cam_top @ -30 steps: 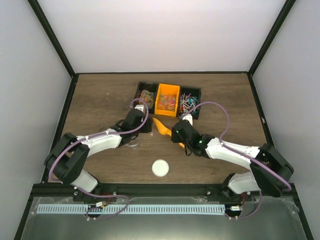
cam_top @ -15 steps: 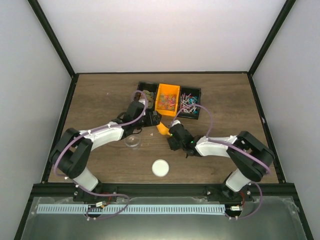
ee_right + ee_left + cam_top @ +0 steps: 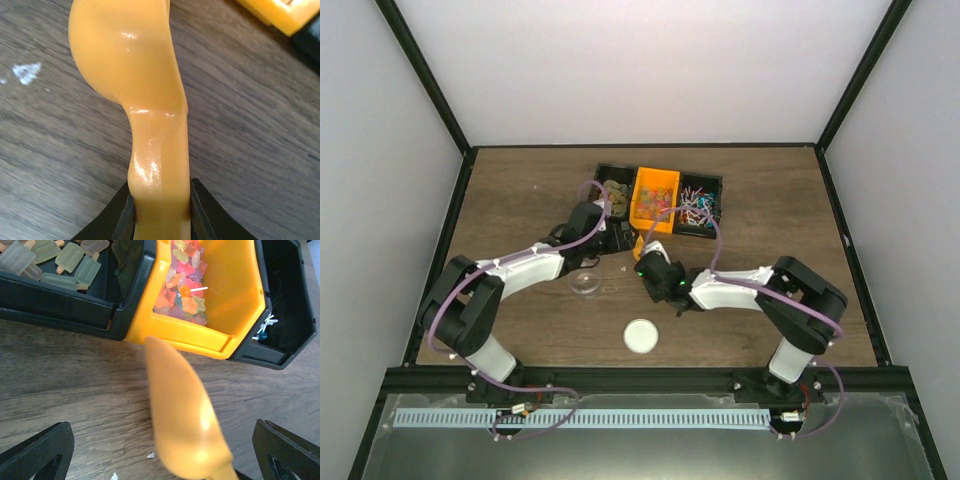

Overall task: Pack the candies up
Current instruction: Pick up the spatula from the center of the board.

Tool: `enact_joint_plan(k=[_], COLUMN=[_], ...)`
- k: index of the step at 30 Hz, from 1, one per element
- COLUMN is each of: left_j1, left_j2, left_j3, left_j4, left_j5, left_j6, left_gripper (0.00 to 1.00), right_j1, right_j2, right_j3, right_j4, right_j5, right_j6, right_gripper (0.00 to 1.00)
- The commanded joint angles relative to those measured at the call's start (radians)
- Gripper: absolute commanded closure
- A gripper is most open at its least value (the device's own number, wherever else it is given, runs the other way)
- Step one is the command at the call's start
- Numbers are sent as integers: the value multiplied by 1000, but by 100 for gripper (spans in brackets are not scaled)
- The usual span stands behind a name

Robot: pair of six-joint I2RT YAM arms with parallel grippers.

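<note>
The candies lie in three bins at the back: pale green gummies [image 3: 55, 260] in the left black bin [image 3: 611, 189], coloured gummy bits [image 3: 182, 277] in the orange bin [image 3: 655, 182], and thin wrapped pieces [image 3: 696, 204] in the right black bin. An orange scoop [image 3: 185, 415] lies in front of the orange bin, bowl towards it. My right gripper [image 3: 160, 215] is shut on the scoop's handle [image 3: 157, 165]. My left gripper [image 3: 162, 432] stands wide open, one finger on either side of the scoop's bowl and touching nothing.
A small clear cup [image 3: 585, 281] stands on the wooden table [image 3: 510, 210] in front of the left arm. A white round lid [image 3: 640, 336] lies nearer the front edge. Tiny white scraps [image 3: 27, 72] dot the wood beside the scoop.
My left gripper has opened wide and hardly moved. My right arm has slid left to the scoop and its jaws have closed on the handle.
</note>
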Motion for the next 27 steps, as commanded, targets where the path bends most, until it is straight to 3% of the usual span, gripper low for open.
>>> enact_joint_plan(k=[1, 9, 15, 16, 17, 18, 19, 27], left_j1=[4, 70, 153, 153, 153, 154, 154, 163], left_j2=[-37, -140, -193, -194, -194, -193, -192, -179], left_j3=[37, 46, 27, 25, 22, 17, 12, -19], left_j4=[5, -21, -40, -43, -44, -44, -44, -27], left_j5=[26, 46, 181, 192, 205, 214, 225, 269], left_j6=[-14, -10, 12, 22, 29, 35, 41, 52], left_gripper=[0, 0, 0, 0, 0, 0, 0, 0], right_j1=[74, 217, 256, 263, 268, 273, 281, 338], right_j2=[69, 92, 108, 121, 146, 192, 230, 312], right_j3=[112, 217, 158, 143, 159, 196, 203, 232], right_j4=[-144, -510, -575, -631, -827, -1128, -1200, -1212], right_j5=[231, 532, 890, 965, 1020, 1046, 1069, 1135], right_j6=[70, 282, 353, 414, 637, 996, 1078, 1128], right_gripper=[96, 95, 95, 95, 95, 95, 96, 95])
